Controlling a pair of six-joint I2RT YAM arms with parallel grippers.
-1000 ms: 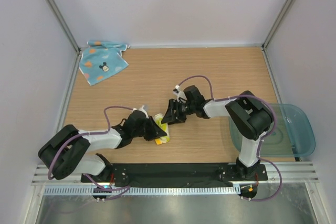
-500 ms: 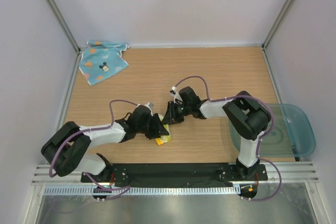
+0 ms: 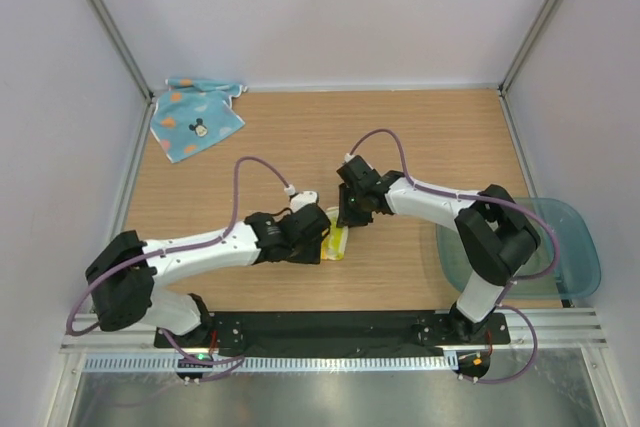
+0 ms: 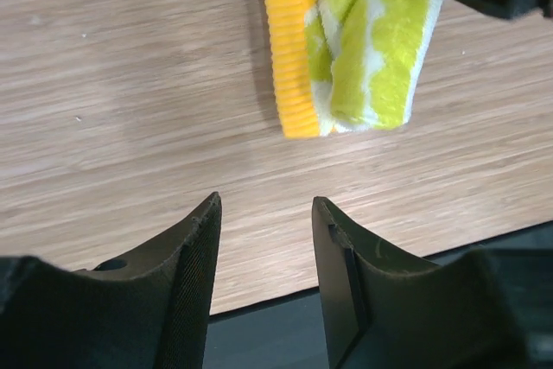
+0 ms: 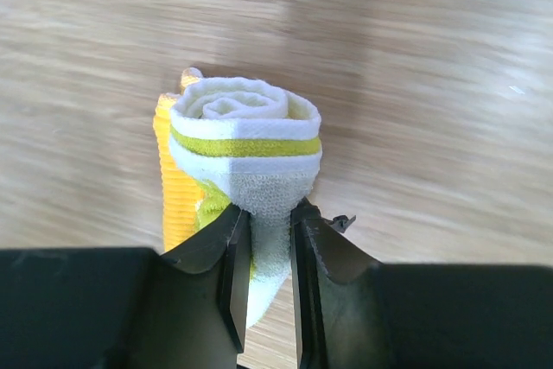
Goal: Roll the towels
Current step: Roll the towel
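Yellow towel (image 5: 246, 123): seen rolled into a tight spiral, white and yellow-green layers showing at its end, an orange ribbed edge running along one side
Location of roll: found at the front middle of the wooden table (image 3: 420, 137), between the two gripper heads; whether it rests fully on the wood cannot be told

Right gripper (image 5: 270, 213): jaws clenched on the roll, its white terry outer layer pinched between the two black fingers
Right arm: reached in from the right, wrist bent down over the far end of the roll

Left gripper (image 4: 266, 205): jaws released, fingers spread with only bare wood seen in the gap
Left gripper position: held just beside the near end of the roll, apart from it, no contact seen in the left wrist view

Blue towel (image 3: 195, 119): left unrolled and rumpled in the far left corner, mouse face upward, well apart from both arms

Plastic tub (image 3: 575, 247): clear bluish, noted at the right edge of the table, beside the right arm's base
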